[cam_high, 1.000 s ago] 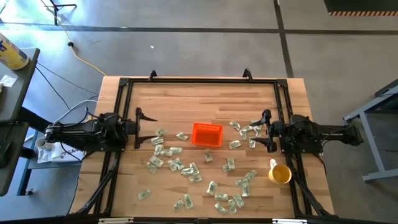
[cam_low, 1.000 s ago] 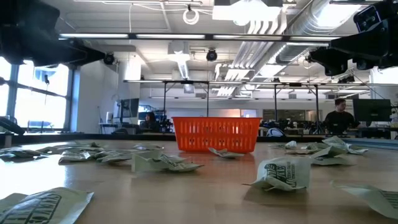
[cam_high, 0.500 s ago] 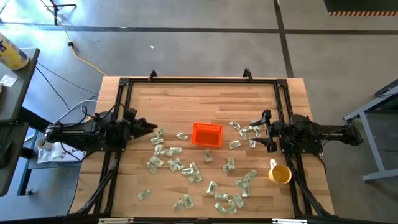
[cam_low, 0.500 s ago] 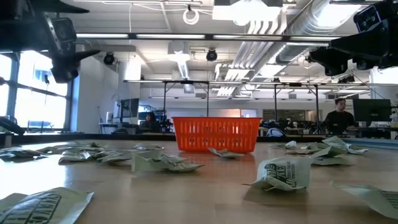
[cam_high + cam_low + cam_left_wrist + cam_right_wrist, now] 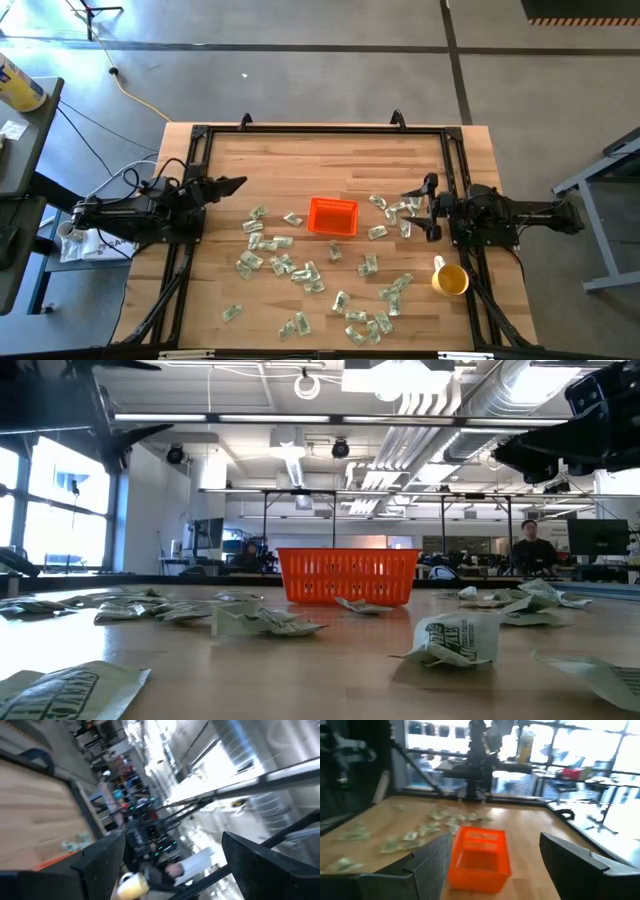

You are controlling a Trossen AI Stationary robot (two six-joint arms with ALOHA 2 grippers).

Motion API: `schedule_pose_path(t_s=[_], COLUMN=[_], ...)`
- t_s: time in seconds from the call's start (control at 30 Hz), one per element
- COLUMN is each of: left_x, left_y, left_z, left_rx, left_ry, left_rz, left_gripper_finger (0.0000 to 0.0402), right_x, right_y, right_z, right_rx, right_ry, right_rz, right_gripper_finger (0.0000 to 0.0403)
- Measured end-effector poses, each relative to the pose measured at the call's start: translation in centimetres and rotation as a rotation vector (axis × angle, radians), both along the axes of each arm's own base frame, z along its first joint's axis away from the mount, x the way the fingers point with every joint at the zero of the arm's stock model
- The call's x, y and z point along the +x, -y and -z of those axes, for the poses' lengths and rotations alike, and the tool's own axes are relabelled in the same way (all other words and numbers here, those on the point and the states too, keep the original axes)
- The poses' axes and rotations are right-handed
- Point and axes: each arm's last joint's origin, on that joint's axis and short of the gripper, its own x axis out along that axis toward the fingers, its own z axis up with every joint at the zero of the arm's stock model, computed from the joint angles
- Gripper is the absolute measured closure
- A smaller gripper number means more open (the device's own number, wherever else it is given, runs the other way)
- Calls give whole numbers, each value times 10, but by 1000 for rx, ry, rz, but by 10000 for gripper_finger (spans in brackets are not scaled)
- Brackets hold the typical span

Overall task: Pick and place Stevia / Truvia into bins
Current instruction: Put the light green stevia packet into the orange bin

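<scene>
Many pale green and white Stevia / Truvia sachets (image 5: 290, 265) lie flat and scattered on the wooden table (image 5: 300, 160), also seen in the low view (image 5: 455, 640) and the right wrist view (image 5: 420, 832). The orange bin (image 5: 332, 216) stands mid-table (image 5: 347, 576) (image 5: 480, 854). My left gripper (image 5: 228, 185) hovers open at the table's left edge, rolled onto its side and tipped upward (image 5: 172, 870). My right gripper (image 5: 426, 208) hovers open and level at the right edge, facing the bin (image 5: 495, 870), above a few sachets. Neither holds anything.
A yellow cup (image 5: 450, 279) stands near the right arm's base, toward the near edge. A black frame (image 5: 320, 130) runs around the table. Bare wood lies along the far side. A person (image 5: 530, 550) shows in the room beyond.
My left gripper has risen, tipped upward and rolled about a quarter turn; its fingers, earlier spread toward the far and near edges, now stand one above the other. It has stayed open.
</scene>
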Motion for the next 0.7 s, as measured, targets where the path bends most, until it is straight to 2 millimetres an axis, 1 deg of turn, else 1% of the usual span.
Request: schedule_pose_path(t_s=[0.17,0.23,0.37,0.47,0.63,0.7], left_x=[-4,-5,-5,-4,-4,-4], left_y=[-1,-2,-2,-2,-3,-3], left_z=[-9,-10,-10,-8,-7,-8], left_rx=[-2,2,3,43,0,-17], left_ry=[101,111,104,63,73,89], left_rz=[-43,-79,-101,-117,-128,-127], left_gripper_finger=[34,36,37,37,37,37], right_x=[-1,-2,-8,-13,-25,-29], right_y=[2,3,3,1,-6,-8], right_z=[-11,-18,-35,-47,-62,-66], right_rx=[45,83,130,113,14,-26], right_ry=[112,197,381,516,696,752], right_rz=[59,103,81,-1,-228,-287], right_gripper_finger=[111,111,111,111,111,111])
